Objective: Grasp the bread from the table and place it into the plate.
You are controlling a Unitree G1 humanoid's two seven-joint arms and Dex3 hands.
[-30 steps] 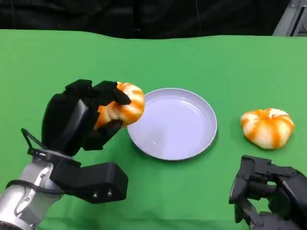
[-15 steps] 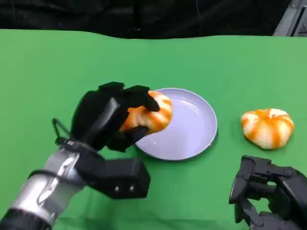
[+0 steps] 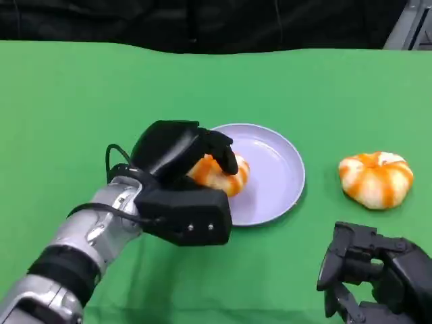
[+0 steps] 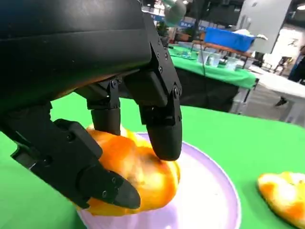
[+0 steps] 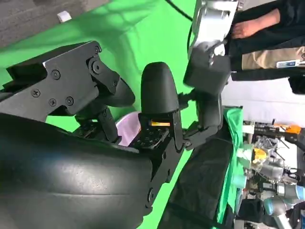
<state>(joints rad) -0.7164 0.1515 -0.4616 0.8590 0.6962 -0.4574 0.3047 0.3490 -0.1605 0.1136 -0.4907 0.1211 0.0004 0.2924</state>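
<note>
I have the left hand (image 3: 179, 152) wrapped around the bread (image 3: 219, 174), fingers over the top and thumb underneath, so the roll is carried rather than pushed. In the left wrist view the same grip is plain: black fingers (image 4: 159, 124) press down on the orange crust while the thumb cradles the near side of the bread (image 4: 138, 176), which sits low over the plate (image 4: 209, 200). Whether it already touches the plate floor I cannot tell from here. I keep the hold closed because the roll sits over the left part of the dish, close to the rim, and letting go too high might let it tip or roll out.

Moving right, the lavender plate (image 3: 277, 175) lies mid-tabletop on the green tabletop (image 3: 67, 101), and a second bread roll (image 3: 376, 179) rests well apart on its far side — untouched, waiting its turn. The right hand (image 3: 374, 277) sits low at the near edge with its fingers curled in and holding nothing.

Against a second ago, the left hand has travelled from beside the plate's left rim to over the dish itself and has dropped lower — the bread was hanging outside the rim then. The plate, the second roll and the right hand look much as they did.
</note>
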